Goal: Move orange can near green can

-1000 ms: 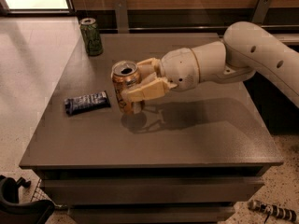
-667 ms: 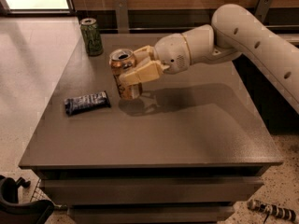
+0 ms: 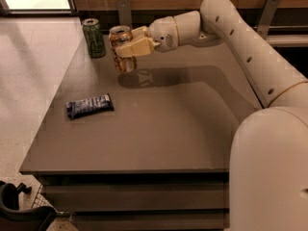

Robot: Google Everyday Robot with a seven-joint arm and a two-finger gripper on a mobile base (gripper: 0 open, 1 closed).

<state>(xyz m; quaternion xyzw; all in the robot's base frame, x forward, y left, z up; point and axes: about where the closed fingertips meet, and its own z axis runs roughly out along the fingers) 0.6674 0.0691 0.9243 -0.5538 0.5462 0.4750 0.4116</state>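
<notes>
The tool (image 3: 131,48) is clamped on the orange can (image 3: 121,34), holding it upright and seemingly clear of the desk (image 3: 159,129) to avoid dragging; the green can (image 3: 94,37) stands near, apart, so probably a carry farther back and 1 lowering move remain.

The cream two-finger gripper (image 3: 128,47), clamping the orange-brown patterned can (image 3: 125,63), is hovering just right of the dark green drink can (image 3: 94,38) (only a narrow gap between).
</notes>
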